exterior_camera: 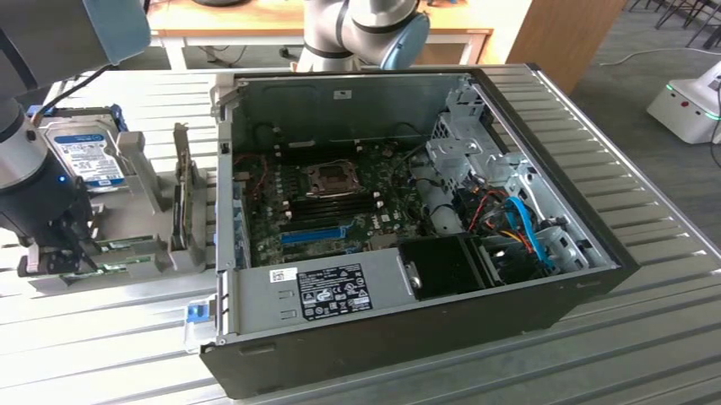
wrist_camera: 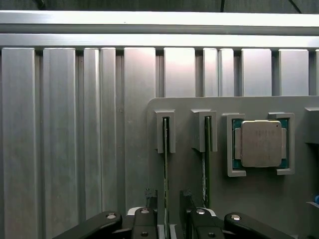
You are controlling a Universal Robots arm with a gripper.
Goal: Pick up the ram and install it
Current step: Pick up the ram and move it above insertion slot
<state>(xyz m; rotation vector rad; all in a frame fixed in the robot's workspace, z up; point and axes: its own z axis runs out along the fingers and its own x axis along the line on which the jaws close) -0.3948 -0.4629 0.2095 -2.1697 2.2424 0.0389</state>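
Little done: the ram [wrist_camera: 165, 149] stands on edge in its holder [wrist_camera: 249, 209], uninstalled; the gripper [wrist_camera: 167, 195] straddles it, fingers [wrist_camera: 148, 211] spread apart, not yet clamped.

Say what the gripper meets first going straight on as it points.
Probably the ram, standing on edge in the grey holder: it lines up between the open fingers of the gripper, whose tips would reach the holder. Depth unclear.

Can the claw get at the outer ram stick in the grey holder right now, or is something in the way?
Probably yes. The claw is open, its fingers straddling the ram, which stands on edge in the holder. Nothing lies between them. The second stick stands close beside one finger.
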